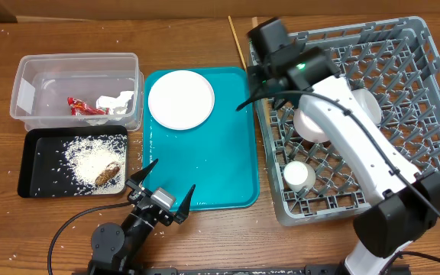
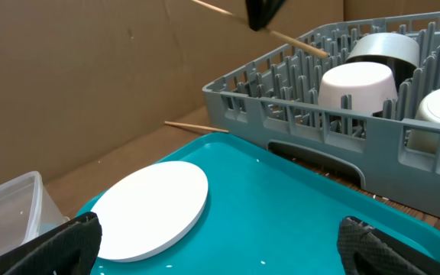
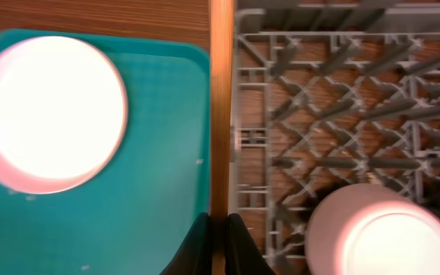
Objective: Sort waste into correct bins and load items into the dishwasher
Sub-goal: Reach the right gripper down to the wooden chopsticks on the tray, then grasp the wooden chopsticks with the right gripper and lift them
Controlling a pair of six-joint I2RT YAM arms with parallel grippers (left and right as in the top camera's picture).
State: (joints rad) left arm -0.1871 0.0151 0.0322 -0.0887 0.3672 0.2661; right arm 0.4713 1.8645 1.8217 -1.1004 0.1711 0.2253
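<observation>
My right gripper [image 3: 220,229] is shut on a thin wooden chopstick [image 3: 220,114] and holds it above the gap between the teal tray and the grey dish rack [image 1: 403,69]. It shows in the overhead view [image 1: 260,76] and at the top of the left wrist view [image 2: 262,11]. A second chopstick [image 1: 237,42] lies on the table behind the tray. A round white plate [image 1: 180,99] lies on the teal tray [image 1: 205,168]. My left gripper [image 1: 163,195] is open and empty at the tray's near edge. The rack holds a bowl [image 1: 312,126], a small cup [image 1: 298,176] and a dish [image 1: 367,103].
A clear tub [image 1: 75,69] at the back left holds a red wrapper [image 1: 82,107] and a white paper scrap [image 1: 117,101]. The black tray [image 1: 37,164] in front of it holds rice [image 1: 86,156] and a brown lump [image 1: 109,174]. Rice grains are scattered on the table.
</observation>
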